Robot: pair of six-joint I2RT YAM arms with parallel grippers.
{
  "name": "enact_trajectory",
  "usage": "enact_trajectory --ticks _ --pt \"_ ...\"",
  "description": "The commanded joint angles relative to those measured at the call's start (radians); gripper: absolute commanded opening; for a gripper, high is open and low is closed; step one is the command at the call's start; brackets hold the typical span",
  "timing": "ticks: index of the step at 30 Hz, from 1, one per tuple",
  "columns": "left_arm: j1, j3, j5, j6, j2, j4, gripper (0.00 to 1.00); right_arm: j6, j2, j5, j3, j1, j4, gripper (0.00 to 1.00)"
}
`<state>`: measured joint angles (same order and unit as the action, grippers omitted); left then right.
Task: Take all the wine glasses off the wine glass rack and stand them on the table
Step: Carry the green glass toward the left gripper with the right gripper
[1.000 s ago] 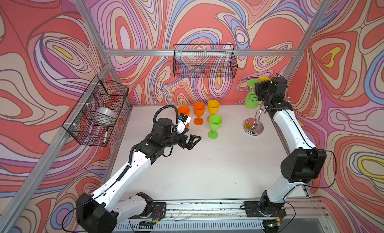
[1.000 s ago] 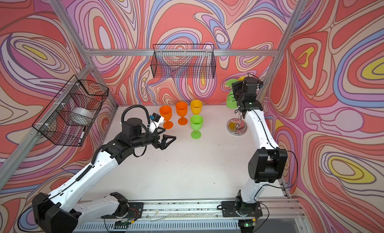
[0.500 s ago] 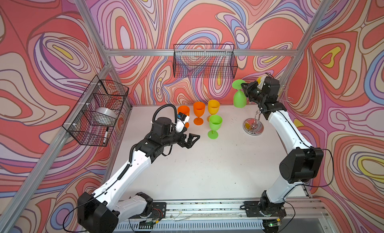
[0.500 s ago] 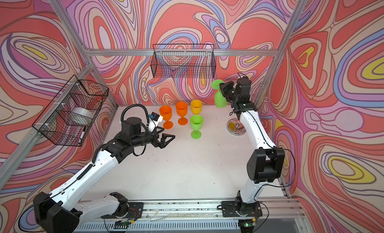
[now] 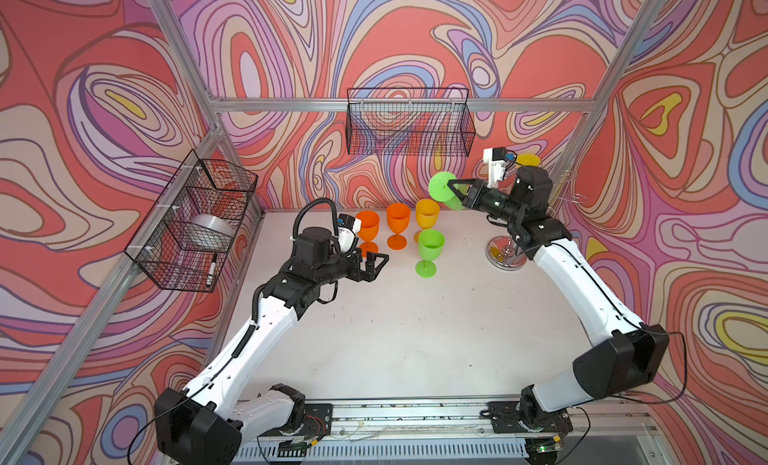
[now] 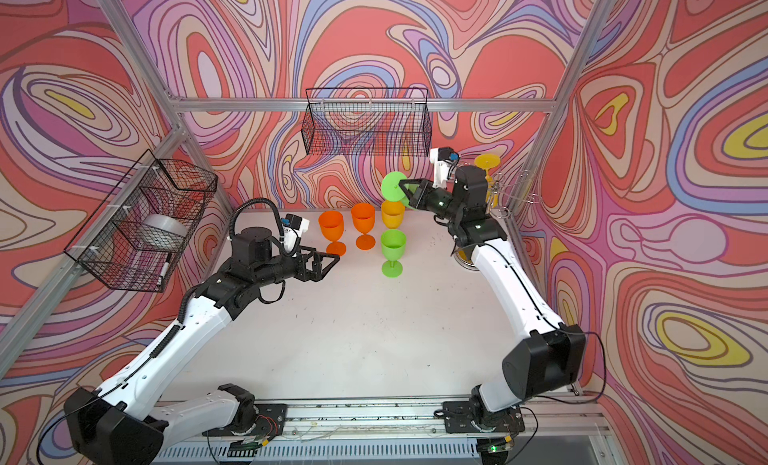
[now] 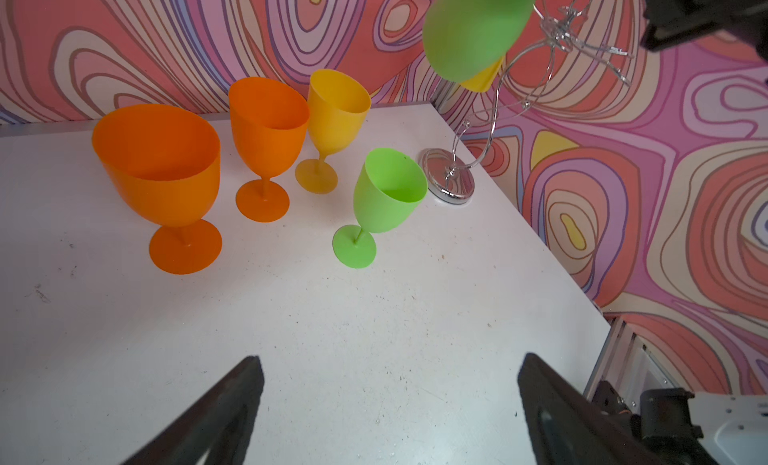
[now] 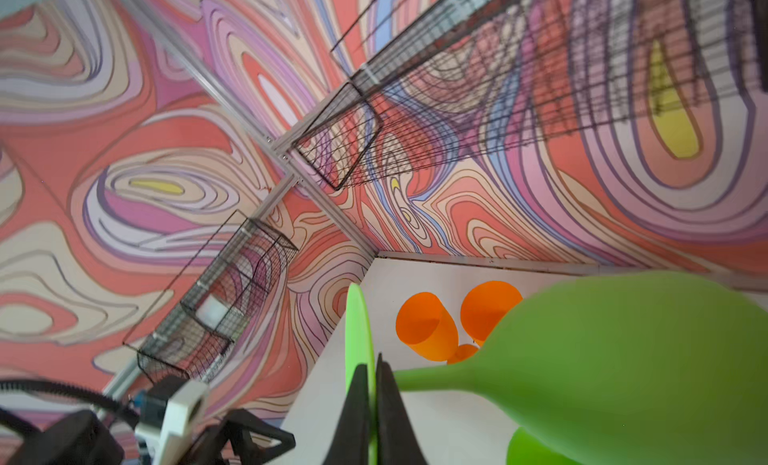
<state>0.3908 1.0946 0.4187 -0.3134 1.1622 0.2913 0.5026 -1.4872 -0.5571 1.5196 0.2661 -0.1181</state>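
While the left fingers gape empty, the right fingers pinch the green wine glass.

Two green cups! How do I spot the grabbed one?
Find the shiny chrome wire rack at the back right. Beside it, the right claw holds a green plastic wine glass midair, tipped sideways; the other green glass stands upright on the table.
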Motion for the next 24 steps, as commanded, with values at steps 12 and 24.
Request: enact_trajectory --ticks 12,24 --pt "-0.052 0.198 -0.088 -0.566 -0.033 0.372 0.86 -0.908 0.154 0.249 -0.403 0.297 0.169 0.0" --pt "-0.056 0.205 0.111 -0.952 0.043 0.295 0.75 -1.29 0.16 0.599 -0.564 0.508 0.38 0.0"
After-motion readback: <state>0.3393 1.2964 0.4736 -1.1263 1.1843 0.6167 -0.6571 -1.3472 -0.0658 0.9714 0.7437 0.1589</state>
